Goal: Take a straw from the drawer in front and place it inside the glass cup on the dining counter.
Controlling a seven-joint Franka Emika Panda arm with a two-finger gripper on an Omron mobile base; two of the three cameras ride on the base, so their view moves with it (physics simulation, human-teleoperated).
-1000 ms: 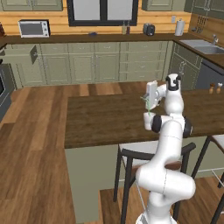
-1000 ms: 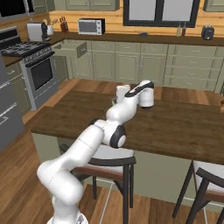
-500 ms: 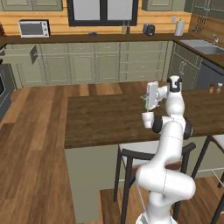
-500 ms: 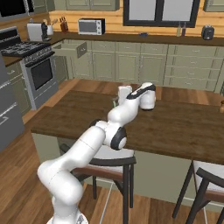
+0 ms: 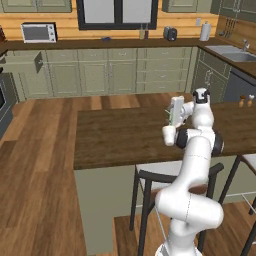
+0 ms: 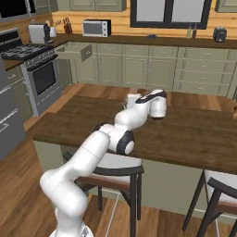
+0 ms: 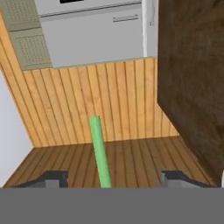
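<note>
In the hand view the light-green straw (image 7: 99,153) rises from the bottom middle between my two fingertips (image 7: 54,177), which stand far apart and do not touch it. My gripper (image 5: 173,112) is open and hangs just above the small whitish glass cup (image 5: 169,135), which stands on the dark plank dining counter (image 5: 115,135). The right base view shows the gripper (image 6: 133,98) over the same counter (image 6: 185,134). The sage-green drawer (image 5: 22,59) is pulled open at the far wall counter, and it also appears as the drawer (image 6: 74,51) beside the stove.
Dark-framed stools (image 5: 150,180) (image 6: 115,171) stand at the counter's near side by my base. Two small shakers (image 5: 245,100) sit at the counter's right end. A stove (image 6: 41,69) lines the left wall and a microwave (image 6: 96,28) the far wall.
The hand has dipped only slightly over the cup. The cup and the open drawer stay where they were.
</note>
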